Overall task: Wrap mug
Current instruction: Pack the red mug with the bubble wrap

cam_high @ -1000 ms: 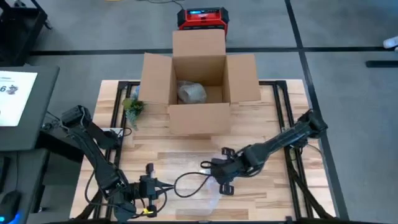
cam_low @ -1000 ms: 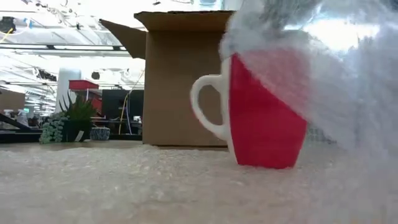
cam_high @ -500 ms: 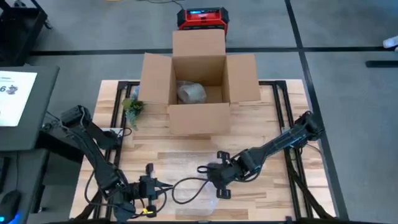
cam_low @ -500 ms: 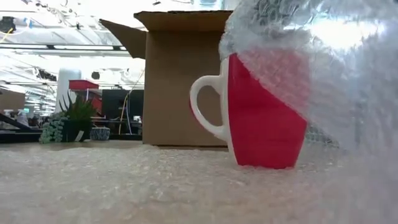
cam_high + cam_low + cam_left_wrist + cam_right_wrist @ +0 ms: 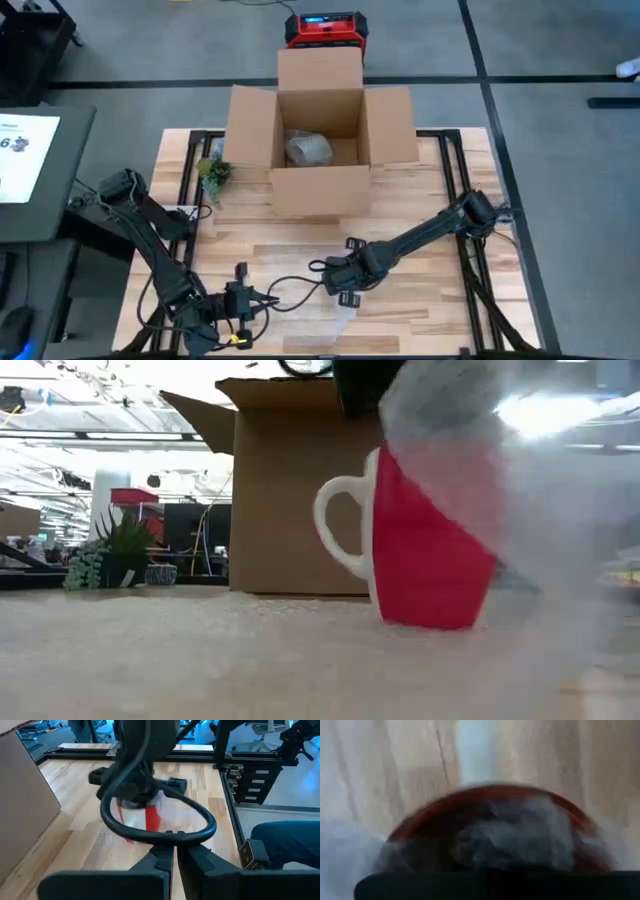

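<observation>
A red mug (image 5: 430,560) with a white handle (image 5: 335,530) stands upright on a clear bubble wrap sheet (image 5: 325,305) near the table's front middle. Part of the wrap (image 5: 540,500) rises over the mug's right side and top. Directly above the mug, my right gripper (image 5: 338,278) is shut on this raised wrap; the right wrist view looks down at the covered rim (image 5: 490,795). My left gripper (image 5: 250,300) is shut, low at the front left, pointing at the mug (image 5: 152,817). My right gripper holds the raised part of the bubble wrap (image 5: 400,400) from above, over the mug's top; the gripper itself hides the place of contact. The wrap slopes down from it over the mug's right side to the table. My left gripper: whether it touches the wrap's edge cannot be told.
An open cardboard box (image 5: 320,140) holding a wrapped bundle (image 5: 308,148) stands at the table's far middle. A small plant (image 5: 213,172) sits left of it, a red device (image 5: 325,28) on the floor behind. A black cable (image 5: 295,290) loops between the grippers.
My right gripper has gone toward the table's left edge. The mug has been nudged a little but stays upright on the sheet.
</observation>
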Action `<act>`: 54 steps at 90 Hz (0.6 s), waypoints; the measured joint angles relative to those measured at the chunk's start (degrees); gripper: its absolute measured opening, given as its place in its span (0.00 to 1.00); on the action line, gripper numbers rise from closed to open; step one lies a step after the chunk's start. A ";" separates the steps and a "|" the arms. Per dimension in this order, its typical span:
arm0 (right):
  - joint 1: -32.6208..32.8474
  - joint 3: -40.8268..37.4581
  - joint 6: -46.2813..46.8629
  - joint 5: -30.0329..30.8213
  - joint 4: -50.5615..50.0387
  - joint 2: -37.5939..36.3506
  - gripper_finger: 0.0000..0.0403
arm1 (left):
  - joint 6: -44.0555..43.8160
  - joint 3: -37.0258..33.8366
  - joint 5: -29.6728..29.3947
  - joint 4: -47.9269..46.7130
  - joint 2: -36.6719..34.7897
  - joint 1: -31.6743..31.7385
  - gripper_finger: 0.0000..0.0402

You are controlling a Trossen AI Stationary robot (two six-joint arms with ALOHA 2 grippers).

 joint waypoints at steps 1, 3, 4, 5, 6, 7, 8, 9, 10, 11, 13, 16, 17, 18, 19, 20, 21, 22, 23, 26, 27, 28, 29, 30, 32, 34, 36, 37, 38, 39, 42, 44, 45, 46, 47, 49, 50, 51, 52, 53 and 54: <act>0.00 0.01 0.00 0.00 -0.09 0.07 0.03 | 0.00 0.00 0.00 -0.01 0.00 0.01 0.00; 0.00 0.02 0.00 -0.09 -0.25 0.14 0.03 | 0.00 0.00 -0.01 0.00 0.00 0.02 0.00; 0.06 0.02 0.00 -0.14 -0.30 0.16 0.03 | 0.01 -0.01 -0.02 0.01 0.00 0.03 0.00; 0.10 0.01 0.00 -0.19 -0.36 0.12 0.03 | 0.01 -0.01 -0.01 0.01 0.00 0.04 0.00; 0.12 -0.02 0.00 -0.21 -0.41 0.04 0.03 | 0.01 -0.01 0.00 0.01 0.00 0.04 0.00; 0.18 -0.04 0.00 -0.22 -0.43 -0.08 0.03 | 0.00 0.00 0.00 0.01 0.00 0.04 0.00; 0.25 -0.08 0.00 -0.21 -0.44 -0.21 0.03 | 0.00 0.00 0.00 0.01 0.00 0.04 0.00; 0.31 -0.12 0.02 -0.19 -0.44 -0.35 0.03 | 0.00 0.00 0.00 0.01 0.00 0.04 0.00; 0.41 -0.15 0.01 -0.16 -0.44 -0.51 0.03 | 0.01 -0.01 0.00 0.01 0.00 0.04 0.00; 0.55 -0.18 0.00 -0.14 -0.44 -0.69 0.03 | 0.00 -0.01 0.00 0.01 0.00 0.05 0.00; 0.67 -0.24 0.00 -0.01 -0.43 -1.11 0.03 | -0.01 -0.01 0.00 0.01 0.00 0.06 0.00; 0.92 -0.38 -0.02 0.16 -0.25 -1.83 0.03 | 0.00 -0.01 -0.02 0.02 0.00 0.09 0.00; 0.92 -0.39 -0.02 0.25 -0.36 -2.18 0.03 | 0.00 -0.01 -0.02 0.03 0.00 0.09 0.00; 0.97 -0.43 -0.02 0.32 -0.45 -2.56 0.03 | 0.01 -0.01 -0.02 0.01 0.00 0.09 0.00; 1.05 -0.48 -0.02 0.37 -0.53 -2.98 0.03 | 0.01 -0.01 -0.02 0.02 0.00 0.09 0.00; 1.14 -0.50 -0.02 0.41 -0.64 -3.44 0.03 | 0.01 -0.01 -0.02 0.03 0.00 0.09 0.00; 1.22 -0.51 -0.01 0.47 -0.70 -3.94 0.03 | 0.00 0.00 -0.02 0.03 0.00 0.09 0.00; 1.30 -0.51 0.02 0.57 -0.69 -4.53 0.03 | -0.01 0.01 -0.02 0.02 0.00 0.09 0.00; 1.36 -0.51 0.04 0.63 -0.62 -5.06 0.03 | -0.01 0.01 -0.02 0.01 0.00 0.09 0.00; 1.58 -0.45 0.35 0.98 -0.30 -6.82 0.03 | -0.01 0.01 -0.02 0.01 0.00 0.11 0.00; 1.68 -0.41 0.49 1.16 -0.24 -7.46 0.03 | -0.01 0.00 -0.03 0.02 0.00 0.11 0.00; 1.79 -0.39 0.67 1.39 -0.20 -8.09 0.03 | 0.00 -0.01 -0.04 0.03 0.00 0.11 0.00; 1.92 -0.37 0.86 1.66 -0.16 -8.71 0.03 | 0.01 -0.01 -0.04 0.03 0.00 0.11 0.00; 2.07 -0.36 1.00 2.01 -0.13 -9.29 0.03 | 0.01 -0.01 -0.04 0.03 0.00 0.11 0.00; 2.30 -0.33 1.26 2.70 -0.01 -10.21 0.03 | 0.00 -0.01 -0.04 0.03 0.00 0.11 0.00; 2.53 -0.30 1.38 3.40 0.29 -11.07 0.03 | -0.01 0.00 -0.04 0.03 0.00 0.11 0.00; 2.78 -0.28 1.44 4.11 0.73 -11.80 0.03 | 0.00 -0.01 -0.04 0.03 0.00 0.11 0.00; 2.92 -0.26 1.48 4.37 0.94 -12.15 0.03 | 0.01 0.00 -0.04 0.03 0.00 0.11 0.00; 2.99 -0.26 1.52 4.60 1.15 -12.46 0.03 | 0.00 0.00 -0.04 0.03 0.00 0.11 0.00; 3.12 -0.26 1.53 4.72 1.32 -12.69 0.03 | -0.01 -0.01 -0.04 0.03 0.00 0.11 0.00; 3.41 -0.29 1.52 4.78 1.75 -13.14 0.03 | 0.01 -0.01 -0.04 0.03 0.00 0.13 0.00; 3.61 -0.29 1.49 4.76 2.17 -13.31 0.03 | 0.00 0.00 -0.04 0.03 0.00 0.13 0.00; 3.65 -0.29 1.44 4.76 2.41 -13.38 0.03 | 0.00 0.00 -0.04 0.03 0.00 0.13 0.00; 3.73 -0.29 1.35 4.75 2.69 -13.41 0.03 | 0.00 0.00 -0.04 0.03 0.00 0.13 0.00; 3.79 -0.29 1.24 4.74 2.92 -13.43 0.03 | 0.00 0.00 -0.04 0.03 0.00 0.13 0.00; 3.86 -0.29 1.10 4.74 3.25 -13.45 0.03 | -0.01 -0.01 -0.04 0.03 0.00 0.13 0.00; 3.87 -0.29 1.09 4.74 3.35 -13.43 0.03 | -0.01 -0.01 -0.04 0.03 0.00 0.13 0.00; 3.89 -0.29 1.09 4.74 3.38 -13.37 0.03 | -0.01 0.00 -0.04 0.03 0.00 0.13 0.00; 3.89 -0.29 1.08 4.71 3.37 -13.23 0.03 | -0.01 0.00 -0.04 0.03 0.00 0.13 0.00; 3.89 -0.29 1.07 4.66 3.36 -13.06 0.03 | -0.01 -0.01 -0.04 0.03 0.00 0.13 0.00; 3.87 -0.29 1.07 4.56 3.34 -12.81 0.03 | 0.00 -0.01 -0.04 0.03 0.00 0.13 0.00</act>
